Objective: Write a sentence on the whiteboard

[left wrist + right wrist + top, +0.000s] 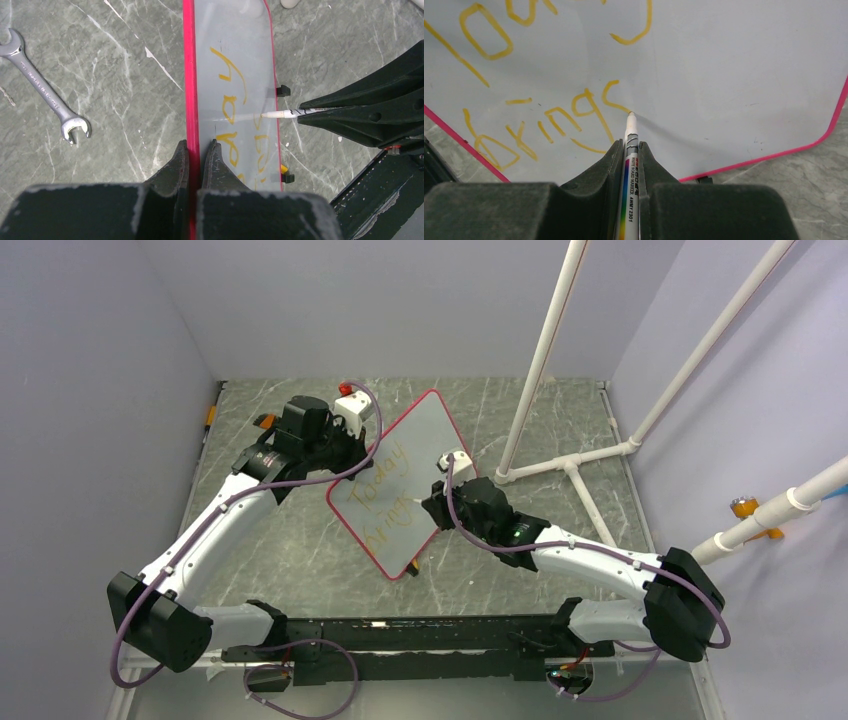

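Whiteboard (400,475): up off the table (300,560) mid-scene and turned like a diamond in the top view, red-pink frame all round; whether its low corner touches the table, I cannot tell.
Sentence (559,117): orange-yellow handwriting in two lines on the white face, "Today" above and "brings" below it.
Left gripper (197,147): jaws pinched tight on the whiteboard's red frame, one finger on each side of the long edge, and that's a firm hold on the board.
Right gripper (629,147): jaws closed narrow on the marker (631,132), its barrel running straight out between the fingers.
Marker tip: right on the board's face, touching at the tail of the last letter of "brings".
Marker barrel: white, with a rainbow stripe and small black print along it, pointing up the board in the right wrist view.
Clips (283,90): two small black ones on the long edge opposite the left gripper's hold, seen from the left wrist.
Wrench (42,87): a silver open-ended spanner flat on the green marbled table, well apart from the board, on the side away from the marker.
Pipes (545,360): a white tube frame standing on the right side of the table, beyond the right arm.
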